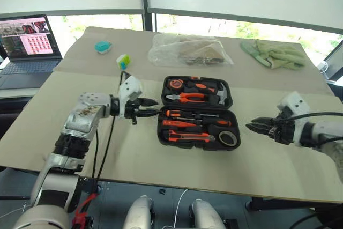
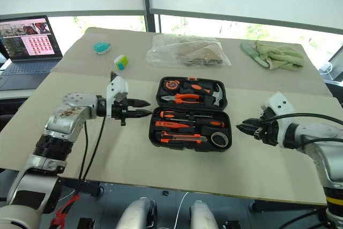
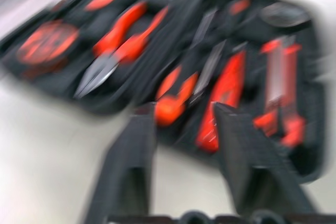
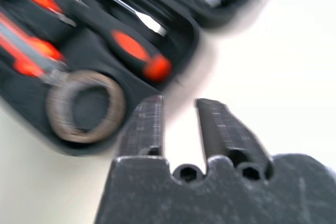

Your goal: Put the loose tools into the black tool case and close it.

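The black tool case (image 1: pixel 197 106) lies open flat in the middle of the table. Its near half holds thin orange-and-black screwdrivers (image 1: pixel 187 115), an orange-black utility knife (image 1: pixel 187 137) and a grey tape roll (image 1: pixel 228 139). The far half holds orange-handled pliers (image 1: pixel 187 97) and a hammer (image 1: pixel 220 94). My left gripper (image 1: pixel 154 107) hovers just left of the case, pointing at it, fingers apart and empty. My right gripper (image 1: pixel 248 127) hangs off the case's right end, near the tape roll (image 4: pixel 86 106), its fingers nearly together with nothing between them.
A clear plastic bag (image 1: pixel 187 49) lies behind the case. Green cloth gloves (image 1: pixel 276 54) sit at the far right, and two small teal and green objects (image 1: pixel 103 46) at the far left. A laptop (image 1: pixel 27 41) stands left of the table.
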You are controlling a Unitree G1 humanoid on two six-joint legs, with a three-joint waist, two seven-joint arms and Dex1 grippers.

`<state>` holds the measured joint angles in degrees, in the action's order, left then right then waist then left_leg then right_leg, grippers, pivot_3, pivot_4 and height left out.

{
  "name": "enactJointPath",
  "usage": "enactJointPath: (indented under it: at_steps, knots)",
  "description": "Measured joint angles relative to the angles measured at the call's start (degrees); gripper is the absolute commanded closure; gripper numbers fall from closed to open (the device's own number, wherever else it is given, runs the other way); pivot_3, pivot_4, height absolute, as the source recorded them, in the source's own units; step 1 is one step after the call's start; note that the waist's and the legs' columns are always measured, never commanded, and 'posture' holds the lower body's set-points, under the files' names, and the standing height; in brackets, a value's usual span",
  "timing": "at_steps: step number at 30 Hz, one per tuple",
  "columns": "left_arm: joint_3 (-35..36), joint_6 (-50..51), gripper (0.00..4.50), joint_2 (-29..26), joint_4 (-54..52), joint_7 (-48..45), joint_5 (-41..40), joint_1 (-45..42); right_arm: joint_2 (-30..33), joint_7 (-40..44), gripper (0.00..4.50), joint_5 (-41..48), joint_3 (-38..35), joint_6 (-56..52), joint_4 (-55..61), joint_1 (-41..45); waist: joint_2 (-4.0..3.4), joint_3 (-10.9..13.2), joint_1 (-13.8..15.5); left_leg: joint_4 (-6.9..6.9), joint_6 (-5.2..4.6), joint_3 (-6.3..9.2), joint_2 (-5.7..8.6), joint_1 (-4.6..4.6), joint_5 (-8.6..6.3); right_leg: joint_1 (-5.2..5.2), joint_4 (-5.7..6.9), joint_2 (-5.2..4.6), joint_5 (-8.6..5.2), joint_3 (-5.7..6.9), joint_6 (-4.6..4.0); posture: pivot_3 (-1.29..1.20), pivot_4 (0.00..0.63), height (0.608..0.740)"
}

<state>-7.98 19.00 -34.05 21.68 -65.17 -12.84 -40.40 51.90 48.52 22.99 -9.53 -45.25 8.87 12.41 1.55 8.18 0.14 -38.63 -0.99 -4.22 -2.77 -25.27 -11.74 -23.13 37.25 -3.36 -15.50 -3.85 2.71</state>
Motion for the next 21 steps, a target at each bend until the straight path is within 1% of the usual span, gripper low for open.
enactJointPath:
  at_steps: [1, 5, 9, 12, 15, 19, 21]
  knots:
    - [0.0, -1.3, 4.37, 0.0, 1.8, 0.6, 0.9, 0.0, -0.5, 0.0, 4.5, -1.0, 1.1, 1.6, -1.9, 0.9, 0.0, 0.0, 0.0, 0.0, 0.0, -0.01, 0.0, 0.0, 0.0, 0.0, 0.0, 0.0, 0.0, 0.0, 0.0, 0.0, 0.15, 0.74]
    - [-1.1, -6.0, 4.37, 1.3, 10.3, 2.5, 5.0, -1.4, -3.4, -0.2, 4.5, -5.3, 6.6, 7.5, -10.5, 7.7, 0.0, 0.0, -0.3, -0.02, 0.0, -0.06, 0.0, 0.0, 0.0, 0.0, 0.01, 0.0, 0.01, 0.0, 0.0, 0.0, 0.15, 0.74]
    - [-2.2, -6.3, 4.37, 4.0, 11.6, 1.6, 6.0, -2.1, -4.9, 0.4, 4.5, -10.4, 12.5, 12.5, -15.8, 12.1, 0.0, 0.0, 0.1, -0.01, -0.01, -0.08, 0.01, -0.15, -0.01, -0.09, -0.02, -0.01, 0.01, 0.01, 0.01, 0.0, 0.15, 0.74]
    - [-2.3, -5.7, 4.37, 5.3, 8.8, -0.4, 5.7, -1.9, -5.6, 2.0, 4.5, -11.6, 14.0, 13.7, -18.3, 14.2, 0.0, 0.0, 0.0, -0.01, -0.02, -0.09, 0.0, -0.2, -0.01, -0.13, -0.01, -0.01, 0.01, 0.01, 0.02, 0.0, 0.15, 0.74]
    - [-1.9, -3.8, 4.37, 4.4, 5.2, -1.9, 5.3, -0.1, -5.5, 4.0, 4.5, -12.0, 14.2, 14.3, -18.4, 14.2, -0.01, 0.0, -0.5, 0.04, -0.02, -0.08, -0.02, -0.18, -0.02, -0.14, 0.0, 0.0, 0.01, 0.01, 0.01, 0.0, 0.15, 0.74]
    - [-2.0, 0.2, 4.37, 2.4, -1.2, -7.1, 2.3, 4.4, -3.9, 6.7, 4.5, -11.9, 13.8, 14.2, -16.0, 11.9, -0.01, 0.0, -0.8, 0.05, -0.02, -0.08, -0.03, -0.2, -0.03, -0.14, -0.01, -0.01, 0.01, 0.02, 0.01, 0.0, 0.15, 0.74]
    - [-2.1, 2.2, 4.37, 1.0, -3.6, -9.3, 1.7, 5.2, -2.6, 8.3, 4.5, -11.3, 13.2, 13.9, -12.4, 9.2, -0.01, 0.0, -0.7, 0.05, -0.03, -0.07, -0.03, -0.2, -0.03, -0.14, -0.02, -0.01, 0.01, 0.05, 0.01, 0.0, 0.15, 0.74]
